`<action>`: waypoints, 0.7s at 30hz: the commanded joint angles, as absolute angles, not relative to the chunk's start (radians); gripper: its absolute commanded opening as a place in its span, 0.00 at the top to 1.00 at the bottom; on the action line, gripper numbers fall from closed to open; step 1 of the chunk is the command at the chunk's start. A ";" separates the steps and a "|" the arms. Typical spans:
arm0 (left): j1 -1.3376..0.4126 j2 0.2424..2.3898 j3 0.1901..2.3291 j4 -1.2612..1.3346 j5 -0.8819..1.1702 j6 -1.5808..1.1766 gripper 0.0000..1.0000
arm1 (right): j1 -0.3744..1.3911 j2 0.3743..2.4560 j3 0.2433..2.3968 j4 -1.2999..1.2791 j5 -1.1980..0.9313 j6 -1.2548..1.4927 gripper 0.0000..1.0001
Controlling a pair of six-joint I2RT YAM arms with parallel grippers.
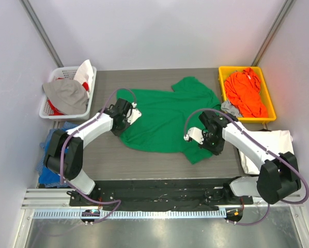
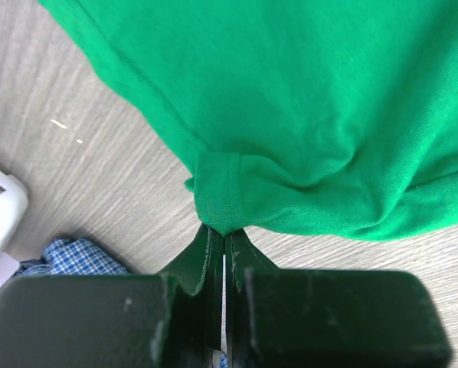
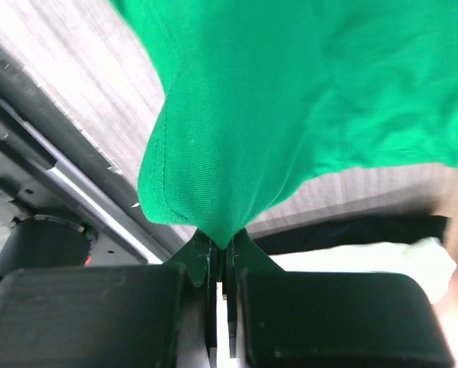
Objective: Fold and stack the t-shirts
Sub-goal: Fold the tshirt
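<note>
A bright green t-shirt (image 1: 167, 116) lies spread across the middle of the grey table. My left gripper (image 1: 124, 123) is shut on its left edge; the left wrist view shows a hemmed corner of the green t-shirt (image 2: 217, 201) pinched between the closed fingers (image 2: 202, 257). My right gripper (image 1: 209, 142) is shut on the shirt's near right corner, and in the right wrist view the green t-shirt (image 3: 214, 184) rises from between the fingers (image 3: 248, 253). An orange t-shirt (image 1: 246, 93) is heaped in the yellow bin (image 1: 222, 88). A white t-shirt (image 1: 271, 142) lies folded at the right.
A white basket (image 1: 52, 112) with grey and red clothes stands at the back left. Blue checked cloth (image 1: 51, 139) lies at the table's left edge, also seen as blue checked cloth (image 2: 72, 257). A small grey cloth (image 1: 228, 107) lies in the yellow bin. The black base rail (image 1: 159, 192) runs along the near edge.
</note>
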State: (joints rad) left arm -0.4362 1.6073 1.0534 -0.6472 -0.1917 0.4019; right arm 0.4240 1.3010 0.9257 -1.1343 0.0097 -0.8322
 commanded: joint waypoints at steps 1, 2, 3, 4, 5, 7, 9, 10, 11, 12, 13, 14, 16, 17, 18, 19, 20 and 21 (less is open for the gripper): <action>-0.430 1.572 1.111 -0.612 -0.207 0.420 1.00 | 0.414 1.331 1.024 -1.123 0.040 -0.841 0.99; -0.423 1.575 1.114 -0.604 -0.206 0.420 1.00 | 0.413 1.350 1.035 -1.120 0.041 -0.842 0.99; -0.420 1.580 1.120 -0.594 -0.204 0.422 1.00 | 0.410 1.362 1.055 -1.117 0.041 -0.845 0.99; -0.417 1.585 1.133 -0.591 -0.201 0.420 1.00 | 0.400 1.371 1.066 -1.112 0.040 -0.847 0.99; -0.414 1.600 1.141 -0.586 -0.195 0.422 1.00 | 0.396 1.399 1.075 -1.109 0.038 -0.851 0.99; -0.414 1.617 1.167 -0.586 -0.189 0.423 1.00 | 0.387 1.423 1.106 -1.106 0.038 -0.857 0.99; -0.414 1.640 1.186 -0.581 -0.193 0.429 1.00 | 0.370 1.463 1.132 -1.104 0.038 -0.868 0.99; -0.411 1.644 1.189 -0.578 -0.195 0.434 1.00 | 0.364 1.477 1.140 -1.104 0.040 -0.871 0.99; -0.408 1.651 1.193 -0.572 -0.196 0.439 1.00 | 0.348 1.488 1.149 -1.103 0.041 -0.880 0.99; -0.403 1.661 1.203 -0.571 -0.196 0.443 1.00 | 0.342 1.509 1.166 -1.101 0.041 -0.885 0.99; -0.402 1.666 1.209 -0.571 -0.196 0.443 1.00 | 0.336 1.519 1.175 -1.100 0.041 -0.888 0.99; -0.393 1.673 1.213 -0.568 -0.193 0.445 1.00 | 0.321 1.529 1.186 -1.098 0.041 -0.891 0.99; -0.379 1.689 1.232 -0.569 -0.184 0.448 1.00 | 0.308 1.565 1.216 -1.098 0.043 -0.899 0.99; -0.374 1.693 1.236 -0.569 -0.181 0.449 1.00 | 0.301 1.577 1.226 -1.098 0.041 -0.902 0.99; -0.370 1.700 1.244 -0.569 -0.179 0.451 1.00 | 0.289 1.586 1.245 -1.097 0.044 -0.908 0.99; -0.361 1.704 1.249 -0.569 -0.178 0.453 1.00 | 0.282 1.609 1.255 -1.098 0.044 -0.911 0.99; -0.356 1.706 1.252 -0.566 -0.176 0.457 1.00 | 0.275 1.618 1.267 -1.098 0.044 -0.914 0.99; -0.348 1.710 1.256 -0.565 -0.175 0.460 1.00 | 0.259 1.627 1.290 -1.098 0.044 -0.917 0.99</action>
State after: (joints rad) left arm -0.3748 1.7042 1.2053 -0.5987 -0.1871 0.4328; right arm 0.2924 1.5990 1.2079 -1.1027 0.0326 -0.8864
